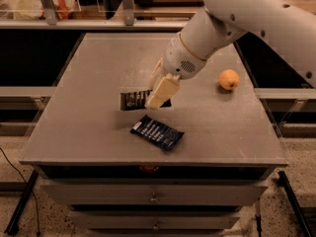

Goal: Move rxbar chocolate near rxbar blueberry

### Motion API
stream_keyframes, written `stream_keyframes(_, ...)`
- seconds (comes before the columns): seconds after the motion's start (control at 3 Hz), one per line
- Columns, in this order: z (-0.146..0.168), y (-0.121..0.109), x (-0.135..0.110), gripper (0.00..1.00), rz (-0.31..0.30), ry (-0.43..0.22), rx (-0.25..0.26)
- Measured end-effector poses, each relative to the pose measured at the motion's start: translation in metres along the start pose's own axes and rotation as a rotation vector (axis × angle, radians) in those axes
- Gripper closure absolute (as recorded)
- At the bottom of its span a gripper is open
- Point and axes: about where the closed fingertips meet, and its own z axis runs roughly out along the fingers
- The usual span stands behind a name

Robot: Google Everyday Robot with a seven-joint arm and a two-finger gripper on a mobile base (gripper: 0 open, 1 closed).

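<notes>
Chocolate bar (132, 100) is held left of centre above the surface (84, 78), its right end covered by the gripper (152, 101). The fingers (163, 89) look closed down on that end, so the bar reads as gripped. It is lifted clear, not skimming the surface. It is held by one end, flat and roughly level, likely so it can be carried low and set down without flipping.

Blueberry bar (157, 132) lies just in front of it, nearer the front edge and angled, flat on the surface. The two bars are near but do not touch, with a thin strip of surface between them. Judgement: the task is almost done and needs only a short lowering and release. The risk is dropping the bar on top of the blue wrapper or nudging it.

The arm (232, 23) comes in from the upper right. An orange (228, 79) rests well apart on the right, out of the path.

Count: one chocolate bar, one blueberry bar, one orange, one gripper.
</notes>
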Motion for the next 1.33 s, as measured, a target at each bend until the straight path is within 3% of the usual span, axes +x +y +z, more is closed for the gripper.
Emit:
stream_keyframes(0.33,0.006,-0.005,0.013,1.0,0.03,0.001,0.0)
stream_keyframes(0.67,0.008,-0.01,0.022,0.84,0.053,-0.005,-0.002)
stream_keyframes(1.33,0.005,-0.014,0.027,0.36,0.07,-0.005,-0.002)
